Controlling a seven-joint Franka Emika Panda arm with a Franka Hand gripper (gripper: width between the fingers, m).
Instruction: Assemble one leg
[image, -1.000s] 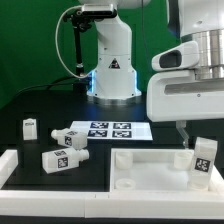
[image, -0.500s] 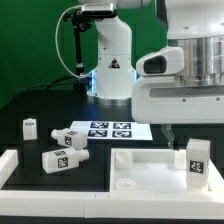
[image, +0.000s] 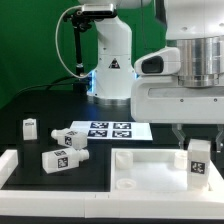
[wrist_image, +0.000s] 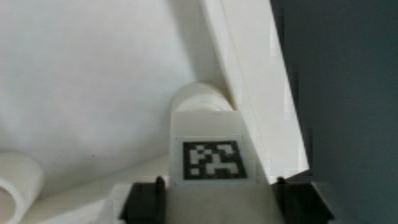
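My gripper (image: 198, 143) is shut on a leg (image: 199, 160), a white block with a black-and-white tag. It holds the leg upright over the right end of the large white panel with round holes (image: 150, 172). In the wrist view the leg (wrist_image: 214, 135) sits between my two dark fingers (wrist_image: 150, 200), tag facing the camera. Its far end is at the panel's (wrist_image: 89, 90) raised rim, near a corner. I cannot tell whether the leg touches the panel.
Three more white legs lie at the exterior view's left: one at the back (image: 30, 127), one by the marker board (image: 70, 138), one nearer the front (image: 57, 159). The marker board (image: 108, 130) lies mid-table. The robot base (image: 112, 65) stands behind it.
The arm has shifted slightly to the exterior view's left and the leg now stands more upright. Over the last half second my gripper closed on the leg.
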